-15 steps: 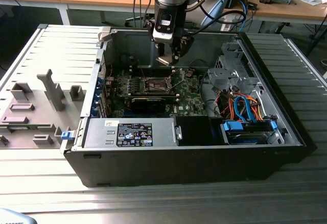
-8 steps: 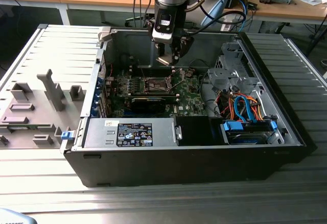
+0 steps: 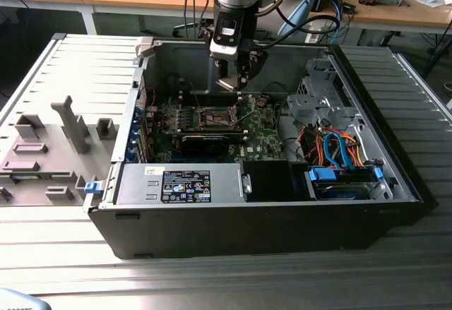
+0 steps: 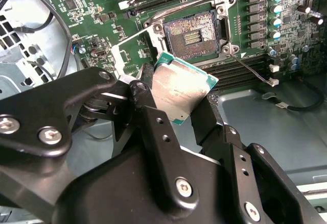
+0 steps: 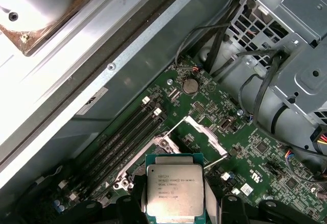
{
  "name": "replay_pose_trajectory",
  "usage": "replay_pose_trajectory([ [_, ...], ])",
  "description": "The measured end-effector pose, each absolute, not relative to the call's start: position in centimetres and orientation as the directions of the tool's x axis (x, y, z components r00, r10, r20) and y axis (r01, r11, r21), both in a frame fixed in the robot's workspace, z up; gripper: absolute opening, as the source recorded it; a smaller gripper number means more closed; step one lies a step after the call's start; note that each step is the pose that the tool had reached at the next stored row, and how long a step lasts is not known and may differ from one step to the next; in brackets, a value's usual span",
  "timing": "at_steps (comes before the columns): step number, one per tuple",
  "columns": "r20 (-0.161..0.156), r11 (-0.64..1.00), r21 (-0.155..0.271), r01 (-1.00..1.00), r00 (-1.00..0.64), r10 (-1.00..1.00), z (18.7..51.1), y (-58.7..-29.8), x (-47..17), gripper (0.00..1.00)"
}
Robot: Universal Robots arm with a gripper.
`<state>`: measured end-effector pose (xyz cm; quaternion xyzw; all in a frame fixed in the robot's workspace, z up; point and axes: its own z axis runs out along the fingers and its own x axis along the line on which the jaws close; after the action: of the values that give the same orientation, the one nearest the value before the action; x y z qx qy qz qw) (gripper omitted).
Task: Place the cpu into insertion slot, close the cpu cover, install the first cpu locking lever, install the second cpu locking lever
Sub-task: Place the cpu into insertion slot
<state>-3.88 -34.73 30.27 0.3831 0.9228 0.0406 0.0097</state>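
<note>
Clamping the cpu point(image 4: 181, 89) by two opposite edges, the end effector point(image 4: 176, 99) has its dark fingers point(image 4: 140, 94) closed on the chip's sides. This seems meant to leave both broad faces free, so the chip can go down flat. The chip hangs level between the fingertips, clear of the board, with the insertion slot point(image 4: 191, 32) below and a little beyond the end effector, bare and uncovered. The cpu cover point(image 4: 124, 56) stands swung open just beside the slot, and a thin lever rod point(image 4: 249, 69) juts out on the slot's other side, so nothing bars the way in. In the exterior view the end effector point(image 3: 233, 77) hovers inside the open computer case point(image 3: 282, 218), above the green motherboard point(image 3: 258, 137). In the first wrist view the cpu point(image 5: 175, 185) hides most of the slot beneath it. The slot's fine contacts are hard to make out, and I cannot tell whether the chip's corners match the socket.
</note>
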Motion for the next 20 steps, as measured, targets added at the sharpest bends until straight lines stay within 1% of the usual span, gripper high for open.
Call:
replay_pose_trajectory([
  [20,0.012,0.686,0.081,0.723,-0.689,0.725,30.2,-34.73,-3.88,0.54],
])
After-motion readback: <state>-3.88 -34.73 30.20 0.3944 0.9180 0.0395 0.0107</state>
